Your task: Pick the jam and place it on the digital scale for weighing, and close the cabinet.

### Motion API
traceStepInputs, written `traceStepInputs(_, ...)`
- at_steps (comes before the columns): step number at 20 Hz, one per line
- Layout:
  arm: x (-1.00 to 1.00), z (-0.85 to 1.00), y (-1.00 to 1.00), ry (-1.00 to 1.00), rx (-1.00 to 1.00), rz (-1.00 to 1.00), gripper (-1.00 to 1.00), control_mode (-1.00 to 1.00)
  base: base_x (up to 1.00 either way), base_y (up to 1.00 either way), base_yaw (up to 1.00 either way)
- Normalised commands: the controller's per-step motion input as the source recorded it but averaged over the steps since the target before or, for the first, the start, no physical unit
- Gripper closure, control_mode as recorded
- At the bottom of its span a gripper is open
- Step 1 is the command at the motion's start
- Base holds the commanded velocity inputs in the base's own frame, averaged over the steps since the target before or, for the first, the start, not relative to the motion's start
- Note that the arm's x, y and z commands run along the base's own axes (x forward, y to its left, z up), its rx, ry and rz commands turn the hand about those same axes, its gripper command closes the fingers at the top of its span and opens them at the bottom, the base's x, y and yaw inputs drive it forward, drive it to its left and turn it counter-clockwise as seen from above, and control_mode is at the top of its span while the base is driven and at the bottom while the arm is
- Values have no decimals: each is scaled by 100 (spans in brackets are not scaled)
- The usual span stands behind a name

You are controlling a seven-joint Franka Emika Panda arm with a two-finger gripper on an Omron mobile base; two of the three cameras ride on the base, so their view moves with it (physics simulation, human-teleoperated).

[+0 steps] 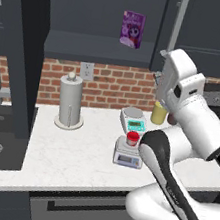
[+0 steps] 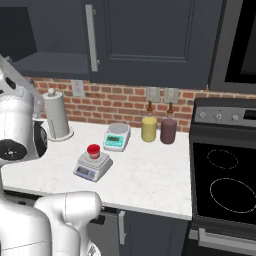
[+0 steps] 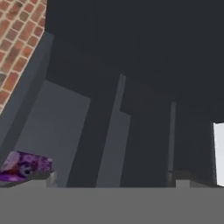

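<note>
Already the jam (image 1: pixel 132 138) is set on the silver platform of the digital scale (image 1: pixel 127 158), near the front edge of the counter (image 1: pixel 74 152), so the weighing half of the task is judged done. The jar is left upright and central on the platform, presumably so that its weight bears squarely. The white scale (image 1: pixel 133 119) is seen just behind it, and the yellow canister (image 1: pixel 158 113) further right against the brick wall.

The gripper (image 3: pixel 113 183) is raised well above the counter and turned toward the cabinet (image 1: pixel 97 18); its fingertips (image 3: pixel 183 180) are spread wide at the bottom of the hand view, and nothing is held between them. This pose is judged to suit the remaining step, the closing of the door.

In the left base view the cabinet's interior is exposed, with the purple box (image 1: pixel 132 29) standing on the shelf and a door (image 1: pixel 25 52) swung out at the left. In the right base view the bluish display of the digital scale (image 2: pixel 92 166), the stove (image 2: pixel 225 185) and a dark bottle (image 2: pixel 168 130) beside the canister are shown instead, unobstructed by the arm. From the hand view the purple box (image 3: pixel 24 166) at lower left and the vertical door edges are given at close range; which edge is within reach cannot be told.
</note>
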Motion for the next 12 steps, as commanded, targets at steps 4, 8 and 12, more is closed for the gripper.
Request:
traceStepInputs(4, 0, -8, 100, 0, 0, 0, -100, -100, 0, 0, 0)
traceStepInputs(8, 3, -41, 71, -1, 0, 0, -100, -100, 0, 0, 0)
traceStepInputs(12, 0, -55, 51, -5, 0, 0, -100, -100, 0, 0, 0)
